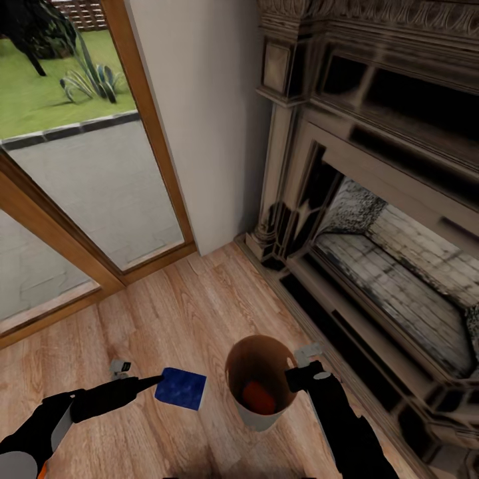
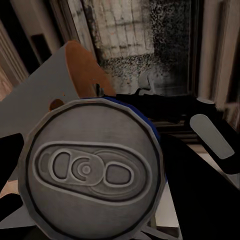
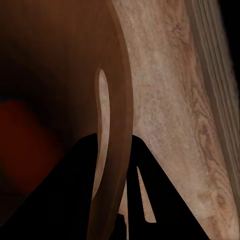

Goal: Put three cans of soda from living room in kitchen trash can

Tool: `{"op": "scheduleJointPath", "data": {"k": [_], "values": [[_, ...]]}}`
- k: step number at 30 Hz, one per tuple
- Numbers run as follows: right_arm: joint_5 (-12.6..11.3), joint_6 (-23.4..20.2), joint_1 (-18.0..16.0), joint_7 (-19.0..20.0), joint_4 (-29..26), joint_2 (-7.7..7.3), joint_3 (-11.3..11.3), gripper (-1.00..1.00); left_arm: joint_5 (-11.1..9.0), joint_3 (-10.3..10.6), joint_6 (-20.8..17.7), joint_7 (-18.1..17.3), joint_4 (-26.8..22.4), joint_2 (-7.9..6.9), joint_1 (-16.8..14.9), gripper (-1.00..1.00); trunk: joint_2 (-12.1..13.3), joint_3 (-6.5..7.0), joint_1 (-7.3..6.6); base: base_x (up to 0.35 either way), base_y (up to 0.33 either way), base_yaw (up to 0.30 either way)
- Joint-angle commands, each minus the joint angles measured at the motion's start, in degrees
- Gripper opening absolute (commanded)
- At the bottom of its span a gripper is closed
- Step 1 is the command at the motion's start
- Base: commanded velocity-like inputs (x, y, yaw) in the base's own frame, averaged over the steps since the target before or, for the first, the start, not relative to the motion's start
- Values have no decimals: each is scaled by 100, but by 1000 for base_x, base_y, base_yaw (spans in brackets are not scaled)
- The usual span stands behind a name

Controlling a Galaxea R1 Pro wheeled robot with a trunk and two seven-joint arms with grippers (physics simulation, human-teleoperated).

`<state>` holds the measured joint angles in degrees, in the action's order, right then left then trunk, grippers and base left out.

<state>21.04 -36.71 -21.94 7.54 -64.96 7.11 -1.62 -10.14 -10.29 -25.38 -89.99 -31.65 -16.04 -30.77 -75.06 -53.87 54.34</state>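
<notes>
Grippers, two, both engaged. Left gripper (image 1: 158, 382): black fingers closed around the dark blue soda can (image 1: 181, 388), which is held above the wood plank floor (image 1: 199, 313) just beside the trash can (image 1: 256, 416), apart from its rim. In the left wrist view the blue can's silver top (image 2: 89, 170) with its pull tab faces the camera, blue body edge showing behind it, and the bin's grey wall (image 2: 42, 95) and brown inside rise beyond.

Right gripper (image 1: 301, 376): clamped on the near-right rim of the trash can, one finger inside and one outside. In the right wrist view the two black fingers (image 3: 75, 190) straddle the thin brown rim (image 3: 117, 125), pinching it; plank floor lies past the rim on the outer side.

Trash can: round, tapered, white-grey outside, brown inside, upright, between the two arms. Contents: one orange soda can (image 1: 257, 397) lying low inside; it shows as a dim red patch (image 3: 25, 145) in the right wrist view. Whether a second orange can lies under it cannot be told.

Surroundings: dark carved fireplace (image 1: 372, 199) with pale brick hearth, just right of the bin; white wall corner behind; wood-framed glass doors (image 1: 86, 186) to the left, paving and lawn beyond. Small grey object (image 1: 121, 366) on the floor near the left arm, too small to identify.
</notes>
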Motion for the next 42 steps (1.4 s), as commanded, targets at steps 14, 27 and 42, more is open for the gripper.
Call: {"op": "scheduleJointPath", "data": {"k": [14,27,42], "values": [[-41,545,-3,15,519,1,14,-100,-194,30,9,-1,-15,33,0,-100,0,1,0,0,0,0],[-35,608,-12,11,545,-2,13,-100,-248,36,-235,-1,-294,177,0,-100,0,1,0,0,0,0],[-53,1138,-12,6,1019,-25,30,-100,-251,37,-239,-1,-380,272,0,-100,0,1,0,0,0,0]]}}
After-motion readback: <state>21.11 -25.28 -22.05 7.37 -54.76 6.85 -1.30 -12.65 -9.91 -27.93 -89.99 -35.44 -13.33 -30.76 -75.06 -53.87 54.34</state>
